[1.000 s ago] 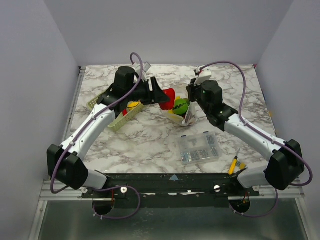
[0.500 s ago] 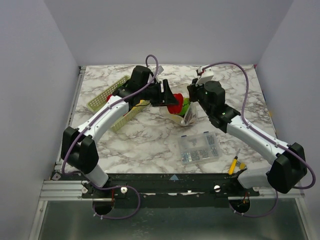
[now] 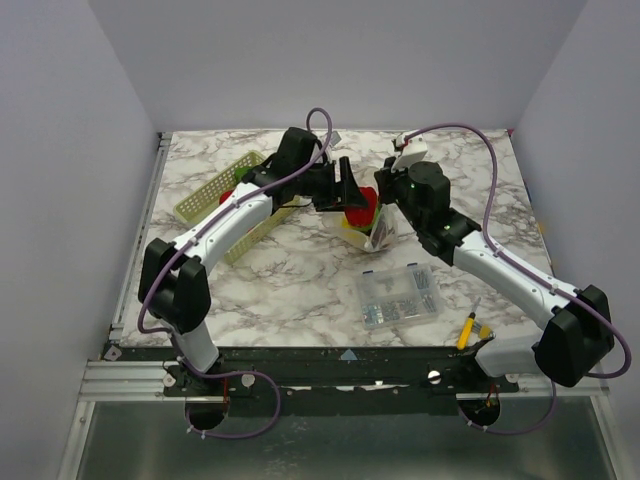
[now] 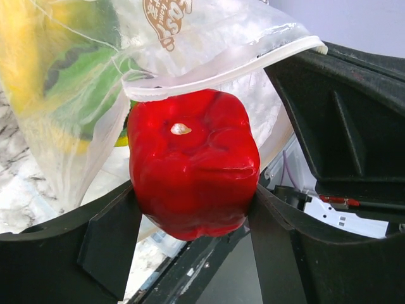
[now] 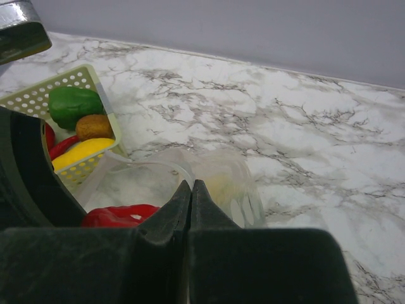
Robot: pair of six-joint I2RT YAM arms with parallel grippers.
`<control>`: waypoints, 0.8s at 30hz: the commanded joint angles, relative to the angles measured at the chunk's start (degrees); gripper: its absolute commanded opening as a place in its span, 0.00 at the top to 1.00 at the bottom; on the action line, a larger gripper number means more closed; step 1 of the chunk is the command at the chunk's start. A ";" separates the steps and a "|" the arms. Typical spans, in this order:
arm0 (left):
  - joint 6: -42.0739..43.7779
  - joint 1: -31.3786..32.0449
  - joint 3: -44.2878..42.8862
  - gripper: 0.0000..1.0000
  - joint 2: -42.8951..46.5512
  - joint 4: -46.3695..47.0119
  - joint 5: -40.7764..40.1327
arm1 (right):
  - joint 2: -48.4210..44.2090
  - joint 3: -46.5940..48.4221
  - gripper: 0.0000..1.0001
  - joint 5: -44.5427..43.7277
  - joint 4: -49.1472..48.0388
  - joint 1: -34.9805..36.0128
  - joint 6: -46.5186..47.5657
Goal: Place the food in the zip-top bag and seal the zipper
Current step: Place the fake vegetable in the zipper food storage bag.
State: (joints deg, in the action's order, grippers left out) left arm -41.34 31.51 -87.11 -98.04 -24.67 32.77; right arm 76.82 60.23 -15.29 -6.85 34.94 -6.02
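Observation:
My left gripper (image 3: 352, 196) is opening around a red toy pepper (image 4: 193, 171), held at the mouth of the zip-top bag (image 4: 76, 82). The bag's white zipper strip (image 4: 215, 69) arches just over the pepper. Green and yellow food (image 4: 69, 69) shows through the bag wall. My right gripper (image 5: 191, 185) is shut on the bag's mouth edge (image 5: 152, 166) and holds it up; the pepper (image 5: 117, 215) shows below it. From above the pepper (image 3: 362, 205) sits between both grippers, right gripper (image 3: 383, 208) at the bag (image 3: 372, 235).
A pale lattice basket (image 3: 205, 200) at the back left holds green, brown, yellow and red toy food (image 5: 79, 126). A clear compartment box of metal parts (image 3: 398, 295) lies in front of the bag. A yellow-handled tool (image 3: 467, 330) lies near the right arm's base.
My left arm has carried the red pepper rightward up to the bag mouth. My right gripper has kept its hold on the bag edge.

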 commanded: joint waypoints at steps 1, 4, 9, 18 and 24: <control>1.79 1.00 -1.79 0.31 -0.09 -0.10 1.29 | -0.01 -0.20 1.00 0.44 -2.24 0.39 -0.47; 3.83 1.04 -0.44 0.20 1.51 -0.44 1.09 | 0.38 -0.20 1.00 0.39 -2.14 0.41 -0.44; 7.11 0.04 2.30 0.12 4.69 -2.08 0.34 | 0.89 0.02 1.00 0.44 -1.94 0.34 -0.48; 10.74 -6.81 12.04 0.20 17.86 -1.71 -3.92 | 1.37 -0.02 1.00 0.55 -1.82 0.43 -0.48; 12.98 -12.60 17.93 0.20 24.81 -1.08 -8.44 | 2.28 0.27 1.00 0.53 -1.56 0.44 -0.39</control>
State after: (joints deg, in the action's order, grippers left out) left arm -31.66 22.11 -72.38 -77.19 -26.11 29.87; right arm 78.15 60.23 -15.29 -6.96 34.94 -6.02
